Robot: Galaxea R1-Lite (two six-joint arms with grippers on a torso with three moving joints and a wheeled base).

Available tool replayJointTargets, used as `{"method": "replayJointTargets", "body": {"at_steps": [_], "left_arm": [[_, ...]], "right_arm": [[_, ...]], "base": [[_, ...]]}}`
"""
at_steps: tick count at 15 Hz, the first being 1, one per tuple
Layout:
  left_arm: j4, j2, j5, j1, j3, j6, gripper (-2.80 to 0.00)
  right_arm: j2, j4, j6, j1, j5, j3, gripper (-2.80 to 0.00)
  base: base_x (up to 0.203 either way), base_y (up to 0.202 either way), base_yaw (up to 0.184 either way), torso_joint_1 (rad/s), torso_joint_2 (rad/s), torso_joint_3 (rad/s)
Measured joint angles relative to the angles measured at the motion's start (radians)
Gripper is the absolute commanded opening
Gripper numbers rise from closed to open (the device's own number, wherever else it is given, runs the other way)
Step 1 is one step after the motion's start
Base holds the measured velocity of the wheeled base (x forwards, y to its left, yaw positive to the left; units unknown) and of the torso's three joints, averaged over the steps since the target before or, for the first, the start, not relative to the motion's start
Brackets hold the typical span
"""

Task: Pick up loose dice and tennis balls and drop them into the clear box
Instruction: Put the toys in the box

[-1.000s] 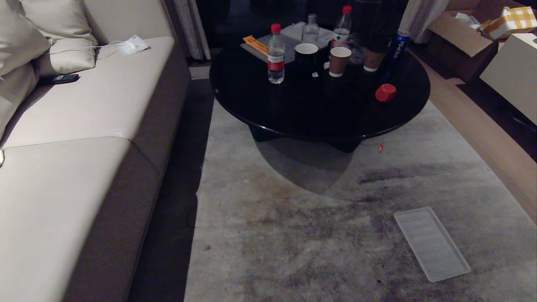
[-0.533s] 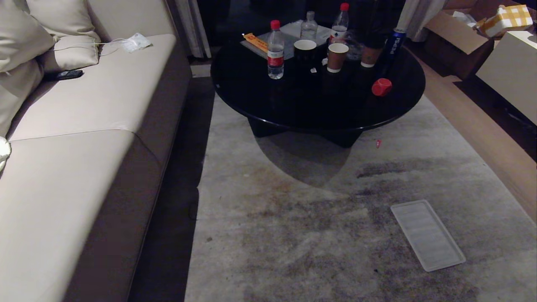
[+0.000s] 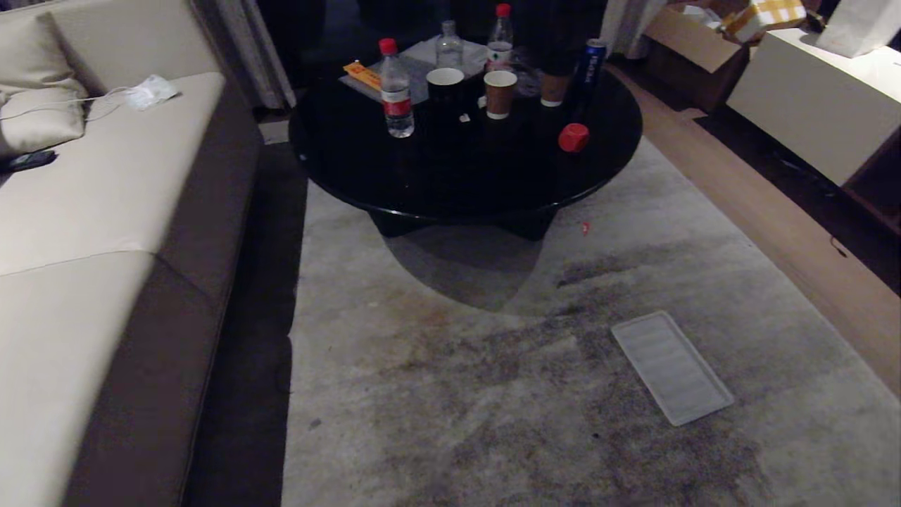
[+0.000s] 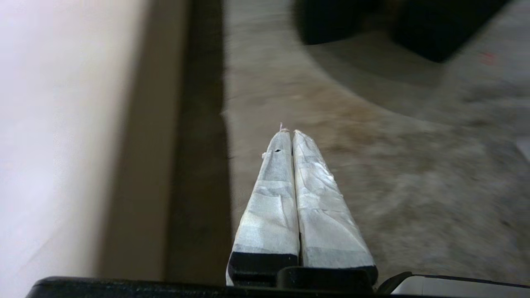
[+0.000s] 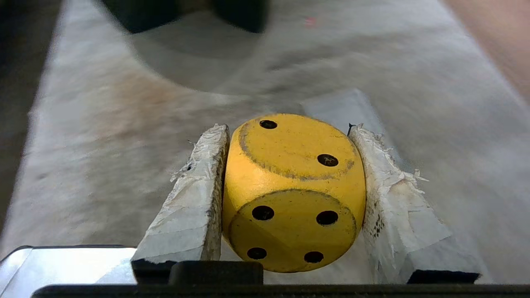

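A beige sofa (image 3: 105, 211) runs along the left side of the room, with a pillow (image 3: 39, 116) and a white face mask (image 3: 151, 91) lying on its far seat. Beside it a worn grey rug (image 3: 493, 394) covers the floor, and a round black table (image 3: 464, 155) stands at the rug's far end. To the right, past a strip of wooden floor, sits a white cabinet (image 3: 809, 105).

A flat ribbed clear panel (image 3: 671, 367) lies on the rug, well apart from the table. On the tabletop stand a water bottle (image 3: 396, 91) with a red cap, two paper cups (image 3: 500, 93), and a blue can (image 3: 590, 67). A red die (image 3: 574, 137) rests near the table's right edge, just in front of the can.

The right gripper (image 5: 290, 128) hangs above the rug, its taped fingers (image 5: 198, 186) clamped on either side of a yellow die (image 5: 294, 190) with black pips. The left gripper (image 4: 288, 132) hangs over the rug near the sofa's base, its taped fingers pressed together with nothing between them.
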Motion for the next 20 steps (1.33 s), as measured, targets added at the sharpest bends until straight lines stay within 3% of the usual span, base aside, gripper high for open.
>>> {"method": "replayJointTargets", "body": {"at_steps": [20], "left_arm": [[-0.001, 0.000, -0.003, 0.000, 0.000, 0.007, -2.80]], "right_arm": [[0.000, 0.000, 0.000, 0.000, 0.000, 0.000, -2.80]], "base": [[0.001, 0.009, -0.160, 0.002, 0.00, 0.002]]}}
